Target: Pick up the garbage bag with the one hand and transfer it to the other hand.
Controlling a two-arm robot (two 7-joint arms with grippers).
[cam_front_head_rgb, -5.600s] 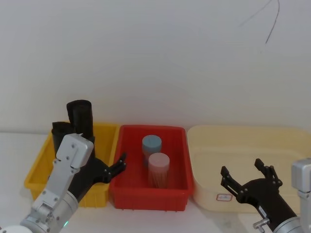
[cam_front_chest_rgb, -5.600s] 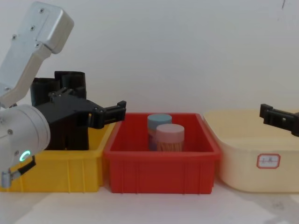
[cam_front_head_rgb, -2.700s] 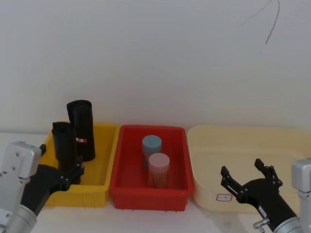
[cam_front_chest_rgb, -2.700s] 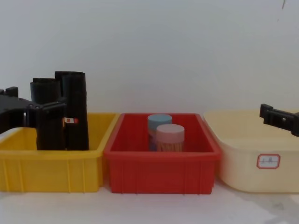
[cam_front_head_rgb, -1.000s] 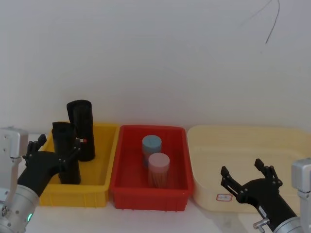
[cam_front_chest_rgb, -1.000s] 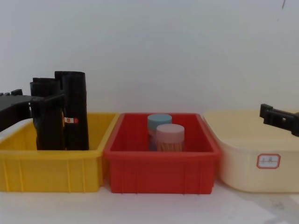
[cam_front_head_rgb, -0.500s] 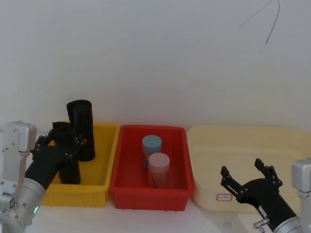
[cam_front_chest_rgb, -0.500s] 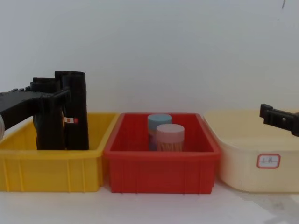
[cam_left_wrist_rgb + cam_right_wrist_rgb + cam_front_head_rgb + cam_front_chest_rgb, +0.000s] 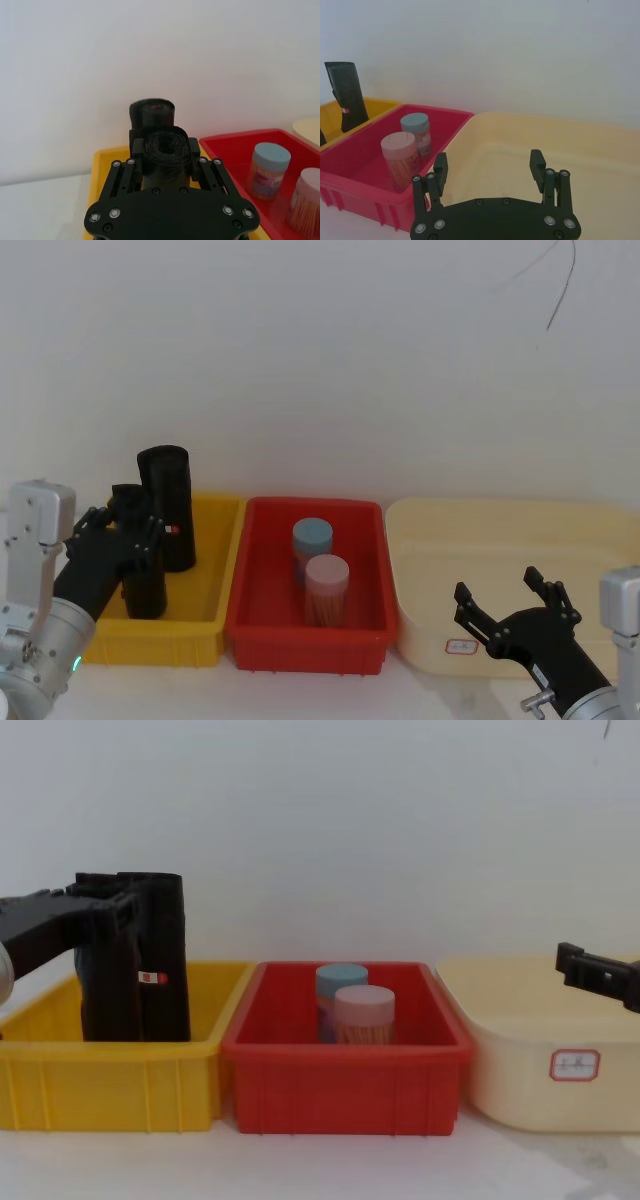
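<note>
The garbage bag, a matte black, tightly rolled cylinder of plastic, is standing upright in the yellow plastic bin at 9 o'clock in the head view. The left gripper, the black two-finger claw on the silver-grey arm, is clamping it near the top. So the pick looks made or nearly made, though I cannot tell whether the roll's base is off the bin floor. The lift, the carry across and the handover are all to come.

In the left wrist view the fingers are pressing on either side of the roll, narrowed to its width. At the bag's 1 o'clock, just beside it, a taller black roll with a red-and-white sticker is standing. At 3 o'clock the red plastic bin is holding a blue-lidded jar and a pink-lidded jar.

Between the bag's 3 and 4 o'clock the right gripper, slim and black, is hanging by the cream plastic tub, fingers spread wide and holding nothing.
</note>
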